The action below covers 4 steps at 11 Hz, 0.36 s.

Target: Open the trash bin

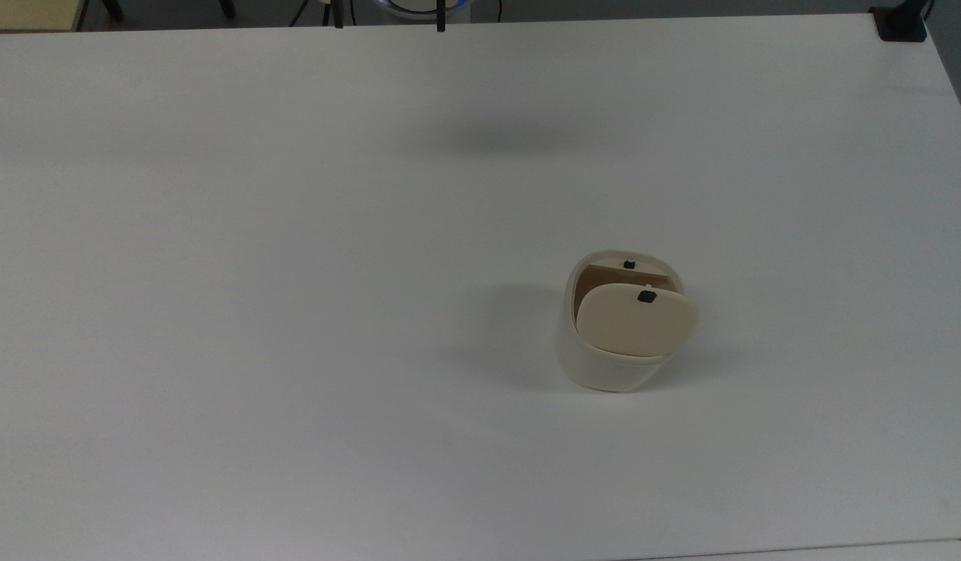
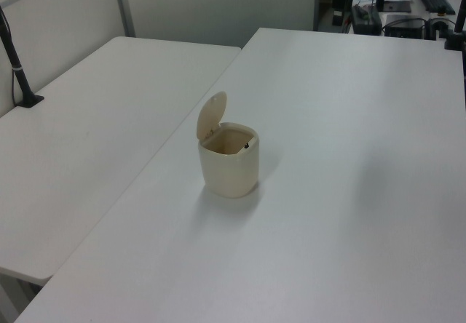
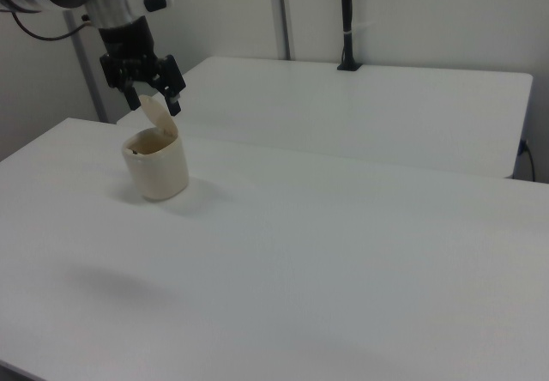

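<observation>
The trash bin (image 1: pixel 617 327) stands on the white table (image 1: pixel 293 273), lid (image 2: pixel 211 115) raised. At its 11 o'clock in the right view, the claw (image 3: pixel 153 98) hangs with fingers spread, gripping nothing.

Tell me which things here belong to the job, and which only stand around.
Job: trash bin, its lid raised; gripper, jaws open.
Around: white table, second table, black post.

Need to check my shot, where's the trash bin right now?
In the top view the trash bin stands right of centre on the white table, its lid up.
</observation>
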Tool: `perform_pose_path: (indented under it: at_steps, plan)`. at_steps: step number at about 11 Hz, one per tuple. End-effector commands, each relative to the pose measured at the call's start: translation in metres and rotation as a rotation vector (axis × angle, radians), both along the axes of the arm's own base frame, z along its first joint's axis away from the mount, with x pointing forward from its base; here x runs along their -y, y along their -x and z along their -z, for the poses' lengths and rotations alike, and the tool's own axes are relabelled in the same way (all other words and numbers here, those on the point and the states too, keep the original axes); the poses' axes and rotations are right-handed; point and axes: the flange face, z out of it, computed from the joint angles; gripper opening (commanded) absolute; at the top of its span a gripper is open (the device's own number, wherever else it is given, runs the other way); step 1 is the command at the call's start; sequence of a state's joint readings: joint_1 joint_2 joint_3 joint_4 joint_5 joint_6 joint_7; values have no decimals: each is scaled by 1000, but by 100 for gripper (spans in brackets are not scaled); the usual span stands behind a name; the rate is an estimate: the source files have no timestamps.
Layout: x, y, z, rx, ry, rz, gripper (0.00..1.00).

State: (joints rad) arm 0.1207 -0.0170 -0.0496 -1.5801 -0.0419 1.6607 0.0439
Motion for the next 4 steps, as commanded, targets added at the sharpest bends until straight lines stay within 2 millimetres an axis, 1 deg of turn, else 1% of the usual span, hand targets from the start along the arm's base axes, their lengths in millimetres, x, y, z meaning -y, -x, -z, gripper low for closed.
perform_pose_path:
  at_steps: [1, 4]
  plan:
    - [3, 0, 2, 11, -19, -27, 100]
    - [3, 2, -1, 9, -20, -28, 100]
